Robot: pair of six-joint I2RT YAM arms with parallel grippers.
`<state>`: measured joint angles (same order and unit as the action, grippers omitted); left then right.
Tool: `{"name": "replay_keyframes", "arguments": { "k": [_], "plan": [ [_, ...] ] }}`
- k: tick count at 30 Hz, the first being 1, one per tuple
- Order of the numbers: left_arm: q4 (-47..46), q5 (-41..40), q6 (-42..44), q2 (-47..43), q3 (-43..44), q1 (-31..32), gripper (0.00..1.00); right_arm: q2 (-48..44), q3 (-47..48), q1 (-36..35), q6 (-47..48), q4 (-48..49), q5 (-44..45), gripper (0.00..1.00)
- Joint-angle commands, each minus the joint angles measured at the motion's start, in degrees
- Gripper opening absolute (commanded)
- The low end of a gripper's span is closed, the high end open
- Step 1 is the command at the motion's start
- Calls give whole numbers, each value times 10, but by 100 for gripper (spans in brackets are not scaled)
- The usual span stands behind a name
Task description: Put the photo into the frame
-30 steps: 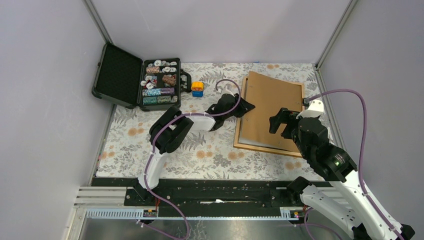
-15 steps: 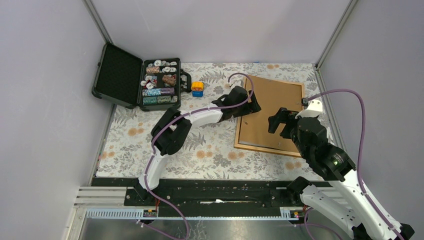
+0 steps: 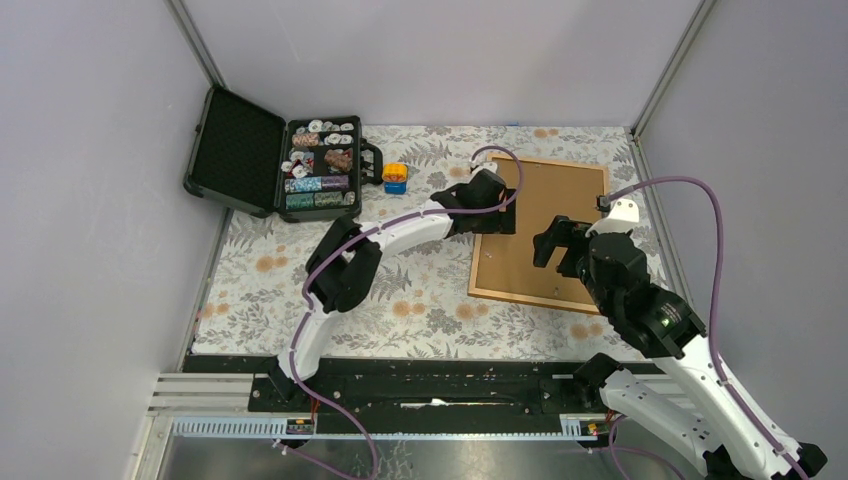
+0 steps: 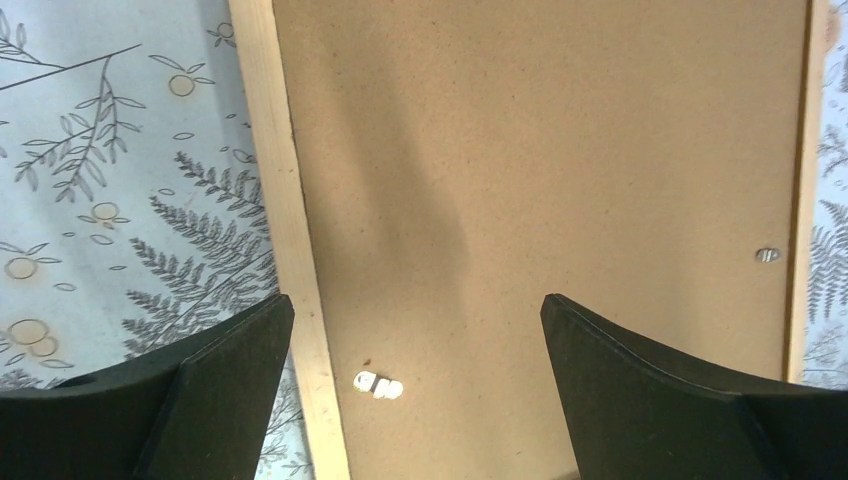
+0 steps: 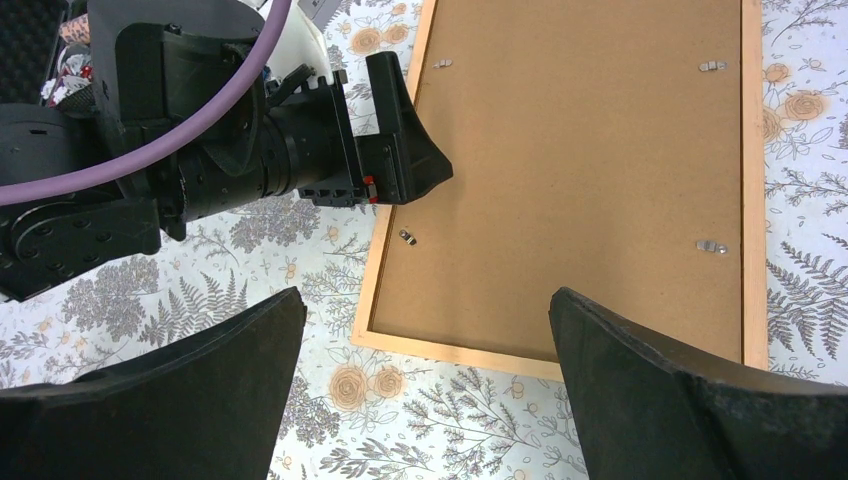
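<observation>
The frame [image 3: 520,298] lies face down at the table's right, its light wood moulding [image 4: 285,200] around a plain brown backing board [image 3: 545,225] that sits flat inside it. The photo is hidden. My left gripper [image 3: 497,210] hovers open over the frame's left rail; in the left wrist view its jaws [image 4: 415,330] straddle the rail and the board [image 4: 550,150], holding nothing. A small metal clip [image 4: 377,385] lies on the board near that rail. My right gripper [image 5: 428,300] is open high above the frame, also empty.
An open black case [image 3: 318,165] of poker chips stands at the back left, its lid [image 3: 235,150] laid flat. A small yellow and blue object [image 3: 395,177] sits beside it. Turn clips [image 5: 710,245] dot the board's edges. Grey walls close in on three sides.
The backing board, tilted askew over the frame a second ago, now lies flat inside it. My left gripper moved a little and opened. The right arm barely moved.
</observation>
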<state>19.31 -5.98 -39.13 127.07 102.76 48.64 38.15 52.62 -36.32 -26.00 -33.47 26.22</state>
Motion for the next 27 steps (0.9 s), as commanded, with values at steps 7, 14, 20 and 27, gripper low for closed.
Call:
{"name": "replay_keyframes", "arguments": {
  "k": [7, 14, 20, 27],
  "plan": [
    [-1, 9, 54, -112, -54, -24, 98, 13, -6, 1, -7, 23, -11, 100],
    [-98, 54, 15, -198, -234, -42, 76, 35, -48, 0, -27, 57, -52, 100],
    [-228, 125, -40, -247, -382, -42, 63, 129, -79, 4, -50, 90, -90, 93],
    [-332, 167, -68, -265, -477, -41, 58, 278, -105, 125, -50, 219, -306, 74]
  ]
}}
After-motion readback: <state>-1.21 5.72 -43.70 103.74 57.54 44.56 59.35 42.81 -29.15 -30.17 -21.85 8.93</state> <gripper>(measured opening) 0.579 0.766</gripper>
